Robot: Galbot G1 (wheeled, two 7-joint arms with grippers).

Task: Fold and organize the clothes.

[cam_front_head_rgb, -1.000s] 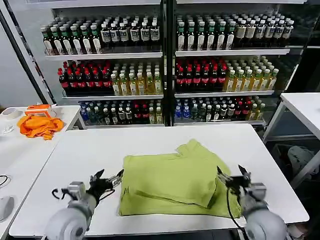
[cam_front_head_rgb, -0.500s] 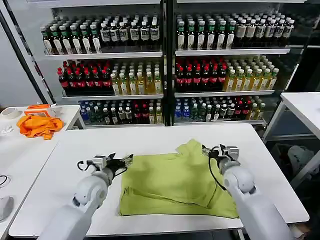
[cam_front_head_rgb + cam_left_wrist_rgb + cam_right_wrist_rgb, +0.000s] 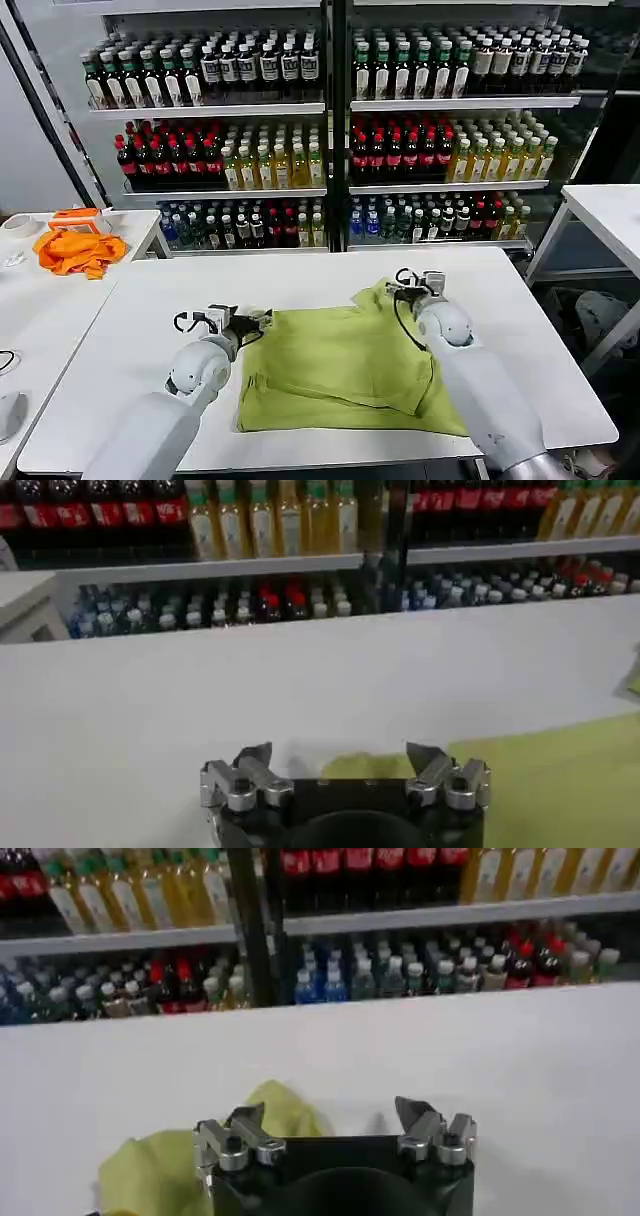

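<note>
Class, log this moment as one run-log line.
T-shirt: partly folded, on table | left gripper: open, far-left corner | right gripper: open, far-right sleeve

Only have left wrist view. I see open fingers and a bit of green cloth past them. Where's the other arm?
Observer: The right gripper is at the T-shirt's far right corner, by the bunched sleeve.
Operator: Open or shut?
Observer: Open, fingers spread with nothing between them.
Operator: And my left one against the whole shirt?
Observer: The left gripper sits at the shirt's far left corner, fingers open, cloth not gripped.
</note>
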